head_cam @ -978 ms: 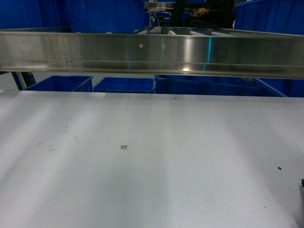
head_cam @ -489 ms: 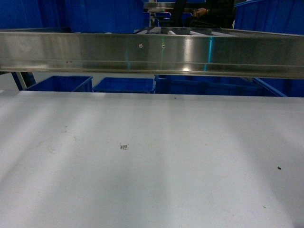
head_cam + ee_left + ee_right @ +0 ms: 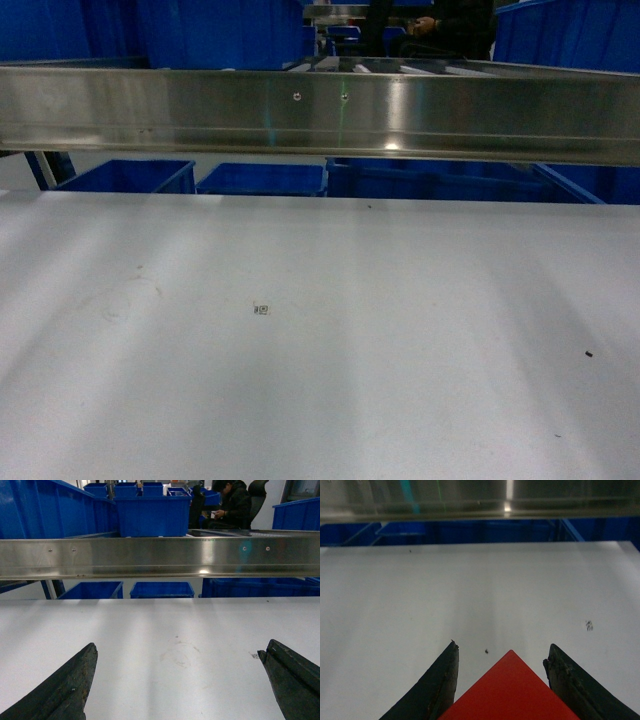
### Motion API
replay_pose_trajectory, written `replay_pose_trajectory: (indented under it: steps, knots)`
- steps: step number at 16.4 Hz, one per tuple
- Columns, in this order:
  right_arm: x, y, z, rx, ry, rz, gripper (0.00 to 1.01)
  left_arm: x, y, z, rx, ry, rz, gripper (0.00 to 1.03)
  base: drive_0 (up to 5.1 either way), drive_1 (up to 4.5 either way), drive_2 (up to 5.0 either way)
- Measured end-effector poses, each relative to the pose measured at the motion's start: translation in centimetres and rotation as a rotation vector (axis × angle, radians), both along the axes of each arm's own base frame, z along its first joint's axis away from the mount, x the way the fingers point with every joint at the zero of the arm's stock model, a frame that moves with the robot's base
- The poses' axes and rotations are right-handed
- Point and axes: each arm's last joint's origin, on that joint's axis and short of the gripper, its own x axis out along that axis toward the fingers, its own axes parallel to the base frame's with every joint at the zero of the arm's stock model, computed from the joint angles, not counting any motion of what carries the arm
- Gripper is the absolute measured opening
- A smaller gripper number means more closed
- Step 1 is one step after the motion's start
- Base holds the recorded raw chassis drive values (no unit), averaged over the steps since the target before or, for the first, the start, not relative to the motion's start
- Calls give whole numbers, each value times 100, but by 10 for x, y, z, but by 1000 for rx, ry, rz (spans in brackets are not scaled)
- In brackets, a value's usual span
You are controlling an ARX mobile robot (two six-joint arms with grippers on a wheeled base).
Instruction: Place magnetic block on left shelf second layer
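Block: red magnetic block (image 3: 512, 690) sits at 6 o'clock in my right wrist view, a corner pointing to 12.
Right gripper (image 3: 502, 672): I see fingers flanking the block, gripping it.
Left gripper (image 3: 177, 680): spread wide over white table (image 3: 160, 630), nothing between.
Beam: steel beam (image 3: 320, 110) at 12, blue bins (image 3: 260, 178) behind.

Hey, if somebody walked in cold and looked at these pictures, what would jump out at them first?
Probably the red magnetic block wedged between the right gripper fingers, low in the right wrist view. Next, the shiny steel beam running straight across above the white tabletop, with blue bins stacked behind it.
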Motion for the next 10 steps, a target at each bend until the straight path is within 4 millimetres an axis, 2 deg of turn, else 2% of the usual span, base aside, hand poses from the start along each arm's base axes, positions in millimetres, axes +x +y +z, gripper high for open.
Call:
replay_pose_trajectory:
  steps: [2,3,7,10]
  knots:
    - [-3,2,25,5,-89,1,47,0,0,0,0,0,0,98,0,0,0]
    - [-1,3,30,6,-108,3,47,0,0,0,0,0,0,98,0,0,0]
    - [3,3,24,4,-76,4,47,0,0,0,0,0,0,98,0,0,0]
    - [-1,10,25,-16,-98,37,47,0,0,0,0,0,0,98,0,0,0]
